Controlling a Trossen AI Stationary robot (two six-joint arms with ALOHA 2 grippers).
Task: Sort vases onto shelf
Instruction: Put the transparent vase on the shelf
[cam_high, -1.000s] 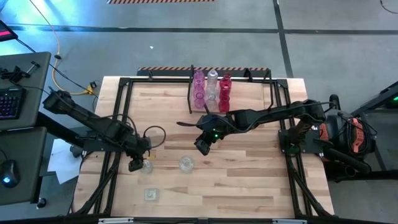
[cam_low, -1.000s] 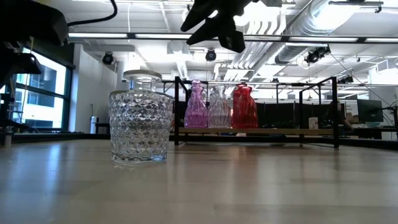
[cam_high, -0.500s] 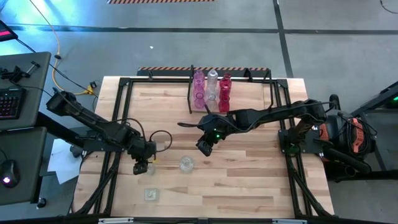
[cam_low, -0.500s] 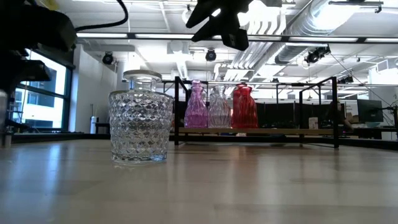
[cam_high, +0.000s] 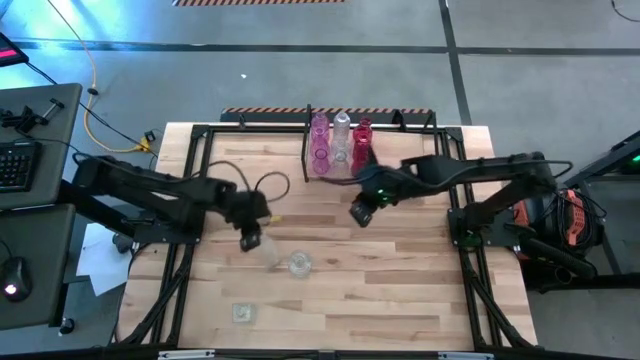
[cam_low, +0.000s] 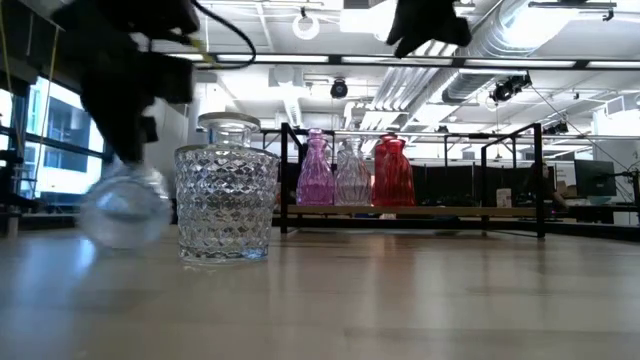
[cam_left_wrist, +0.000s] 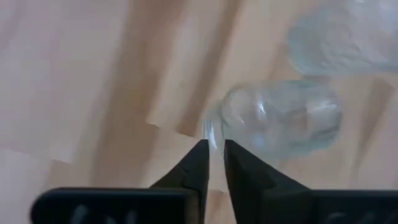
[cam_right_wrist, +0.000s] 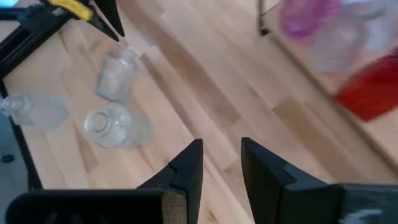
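The left pincer (cam_high: 250, 240) grips a clear vase (cam_left_wrist: 280, 118) by its neck, left of centre in the high view — mid-carry. Next: onward to the table in front of the shelf. The right pincer (cam_high: 361, 215) hangs part-open, empty, just right of centre.

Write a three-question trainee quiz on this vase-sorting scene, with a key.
1. Which colours are the small glass vases on the black-framed wooden shelf? A) pink, clear, red B) all clear C) blue, green
2. True or false: the right gripper holds a red vase.
3. Fill in: the left gripper grips a clear round glass vase by its ____.
Key: 1 A; 2 false; 3 neck.
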